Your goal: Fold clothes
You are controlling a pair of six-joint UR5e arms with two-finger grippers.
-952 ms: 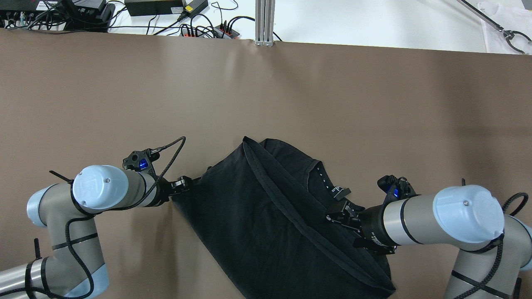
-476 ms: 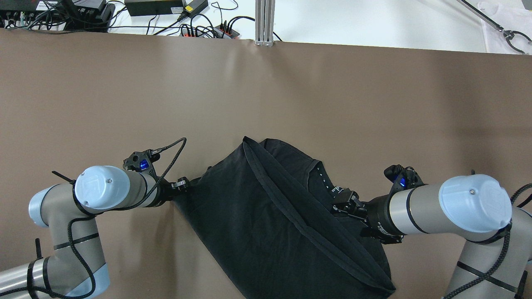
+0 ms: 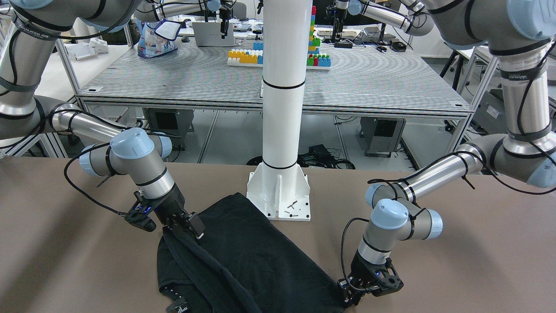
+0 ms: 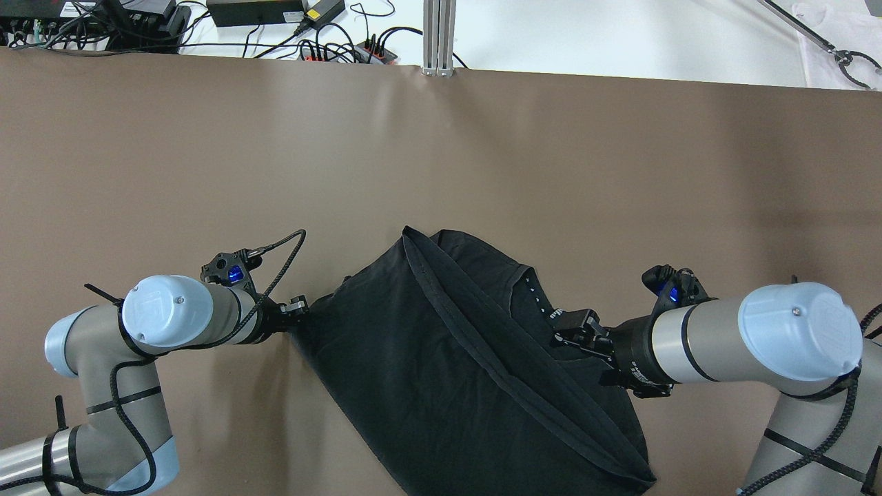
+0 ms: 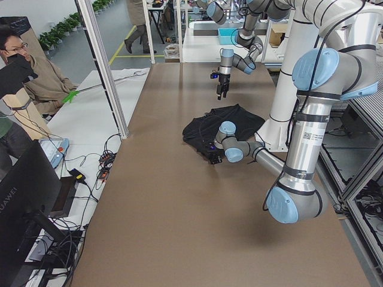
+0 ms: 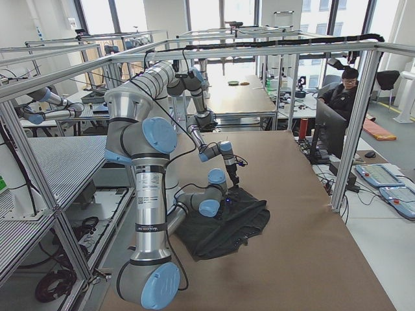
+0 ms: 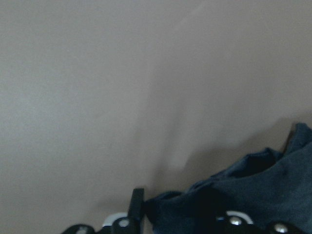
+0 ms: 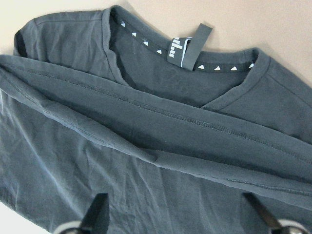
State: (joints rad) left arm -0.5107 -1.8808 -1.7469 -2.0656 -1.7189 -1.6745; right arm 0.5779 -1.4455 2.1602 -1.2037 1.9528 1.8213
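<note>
The clothes (image 4: 427, 358) are one black T-shirt, lying loosely doubled over on the brown table near the robot's side, also seen in the front view (image 3: 252, 261). Its collar with white print and a label (image 8: 187, 46) faces the right wrist camera. My left gripper (image 4: 301, 305) is closing on the shirt's left edge; dark fabric (image 7: 253, 190) bunches at its fingers. My right gripper (image 4: 570, 329) hovers over the collar side, open, with both fingers (image 8: 97, 214) spread above the cloth and nothing between them.
A white pillar (image 3: 282, 87) on a bolted base stands at the robot's side, touching the shirt's near edge. An aluminium post (image 4: 439, 34) and cables (image 4: 275, 14) line the far edge. A seated person (image 5: 24, 72) is beyond the table's left end.
My right gripper has drawn back to the right and toward the far side, off the shirt's middle fold. The left gripper has barely moved at the edge it is closing on.
</note>
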